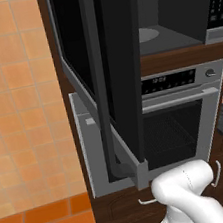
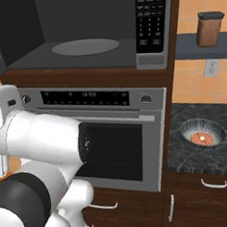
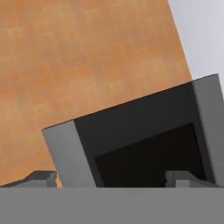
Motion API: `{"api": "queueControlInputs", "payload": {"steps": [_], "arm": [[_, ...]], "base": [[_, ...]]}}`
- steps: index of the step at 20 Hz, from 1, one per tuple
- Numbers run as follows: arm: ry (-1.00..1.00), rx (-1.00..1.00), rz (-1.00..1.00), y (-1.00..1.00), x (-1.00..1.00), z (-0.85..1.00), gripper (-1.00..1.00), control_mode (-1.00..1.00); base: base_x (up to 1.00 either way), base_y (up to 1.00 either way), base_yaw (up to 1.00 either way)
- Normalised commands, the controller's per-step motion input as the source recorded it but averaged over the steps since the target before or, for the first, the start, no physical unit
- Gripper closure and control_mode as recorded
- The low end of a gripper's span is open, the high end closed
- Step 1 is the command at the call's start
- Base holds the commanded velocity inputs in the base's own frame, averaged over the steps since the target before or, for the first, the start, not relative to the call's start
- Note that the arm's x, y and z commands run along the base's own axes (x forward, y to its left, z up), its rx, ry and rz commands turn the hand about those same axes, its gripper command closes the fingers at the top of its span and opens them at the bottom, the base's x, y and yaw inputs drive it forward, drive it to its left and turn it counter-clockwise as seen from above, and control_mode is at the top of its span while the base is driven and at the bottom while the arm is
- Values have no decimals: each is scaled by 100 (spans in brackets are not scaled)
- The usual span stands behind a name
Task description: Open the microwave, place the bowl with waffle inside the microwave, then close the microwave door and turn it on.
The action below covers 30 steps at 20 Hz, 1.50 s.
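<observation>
Gripper [image 3: 111, 178] open, tips in front of the door's inner face, door swung wide off the microwave [image 2: 95, 35], bowl [image 2: 202, 134] on the counter [image 2: 186, 160] at right

Built-in microwave with black glass front [image 2: 90, 35] sits directly above steel oven with knobs and display strip [image 2: 107, 135]. Wide black glass microwave door [image 1: 105, 74] swung out at left. Right of oven, bowl with waffle [image 2: 202, 133] on dark stone worktop [image 2: 187, 162], near its left edge. Brown canister [image 2: 210, 28] on shelf above.
</observation>
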Motion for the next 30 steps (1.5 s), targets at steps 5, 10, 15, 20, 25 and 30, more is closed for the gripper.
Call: {"api": "queueControlInputs", "payload": {"steps": [5, 10, 15, 20, 25, 30], "arm": [[9, -4, -8, -100, -6, -30, -100, -100], [12, -6, -21, -100, -4, -48, -100, -100], [12, -10, -22, -100, 7, -59, -100, -100], [11, -13, -11, -100, 48, -56, -100, -100], [17, -14, -11, -100, 70, -47, -100, -100], [16, -16, -19, -88, 39, -46, -100, -100]], "base": [[0, 0, 0], [0, 0, 0], [0, 0, 0], [0, 0, 0], [0, 0, 0], [0, 0, 0]]}}
